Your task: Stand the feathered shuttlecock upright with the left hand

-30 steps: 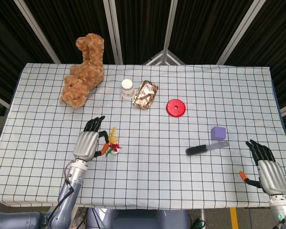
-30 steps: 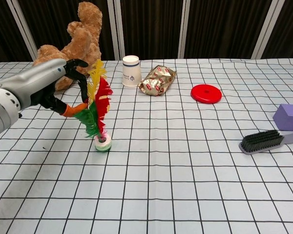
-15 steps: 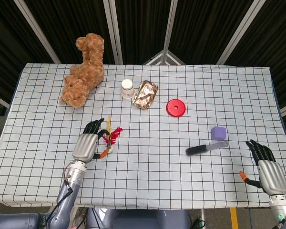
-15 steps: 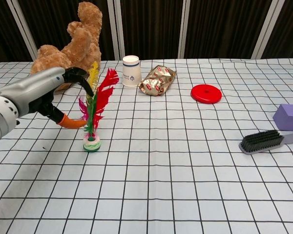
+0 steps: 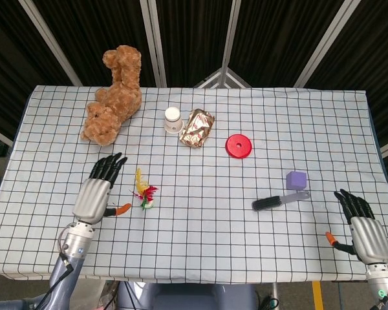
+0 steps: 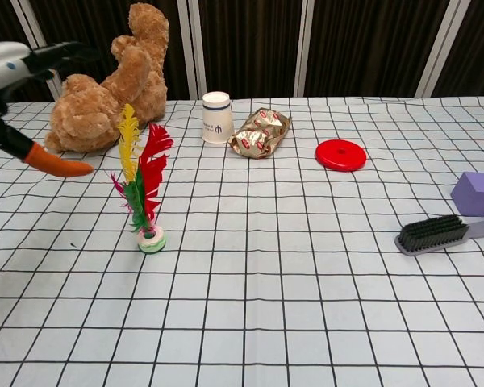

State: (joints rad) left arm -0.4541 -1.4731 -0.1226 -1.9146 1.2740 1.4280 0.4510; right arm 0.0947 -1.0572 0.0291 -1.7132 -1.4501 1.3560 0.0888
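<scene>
Feathered shuttlecock (image 6: 143,187) standing upright on round rubber base, yellow, red, green plumes fanning up, on gridded cloth counter (image 5: 200,219). Left hand (image 5: 96,192) hovering just beside, fingers (image 5: 107,166) spread, gripping nothing. Right hand (image 5: 361,229) hovering near front counter edge, fingers apart, empty. Plush bear (image 5: 111,95) sitting behind.

Feathered shuttlecock (image 6: 143,189) stands upright on its round base.

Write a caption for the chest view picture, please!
Feathered shuttlecock stands upright on the checkered table, left hand open beside it.
</scene>
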